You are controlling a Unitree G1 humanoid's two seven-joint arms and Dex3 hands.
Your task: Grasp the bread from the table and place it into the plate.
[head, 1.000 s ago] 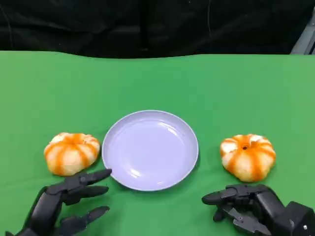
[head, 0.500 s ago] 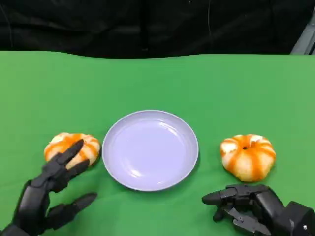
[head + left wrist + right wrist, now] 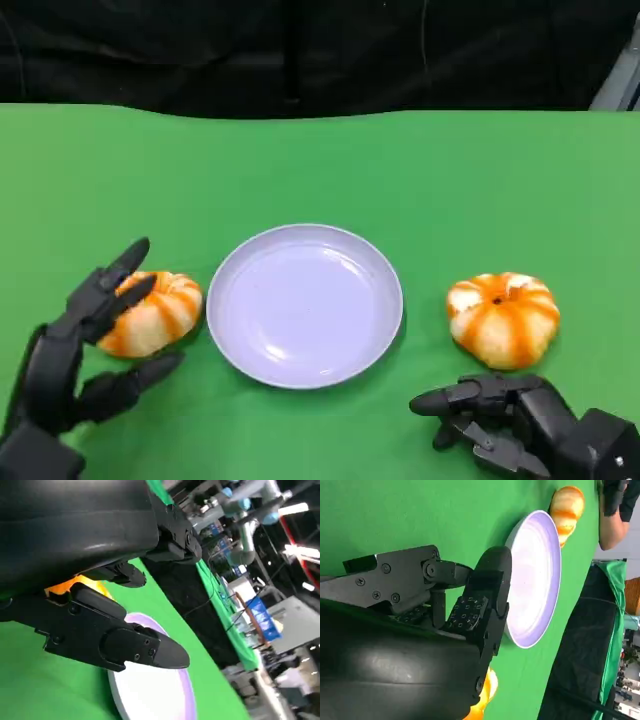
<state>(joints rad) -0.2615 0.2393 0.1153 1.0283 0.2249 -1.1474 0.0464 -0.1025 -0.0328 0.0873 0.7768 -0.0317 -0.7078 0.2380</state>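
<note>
Two orange-striped bread buns lie on the green table, either side of the lilac plate point(image 3: 305, 305). My left hand point(image 3: 75, 360) is at the left bread point(image 3: 155, 312), fingers spread: the upper ones reach over its far-left side and the thumb lies below it, not closed on it. The left wrist view has that bread point(image 3: 85, 584) just beyond my left hand point(image 3: 75, 540), with the plate point(image 3: 150, 695) past it. My right hand point(image 3: 510, 420) rests empty near the front edge, just short of the right bread point(image 3: 503, 318). The right wrist view shows my right hand point(image 3: 420, 630), the plate point(image 3: 535, 580) and the right bread point(image 3: 487, 690).
A black curtain point(image 3: 300, 50) closes off the far edge of the table. Bare green cloth point(image 3: 320, 170) stretches behind the plate and both breads. The plate holds nothing.
My left hand has swung left and forward from beside the plate to the left bread, its fingers now over it. The right hand, both breads and the plate have not moved.
</note>
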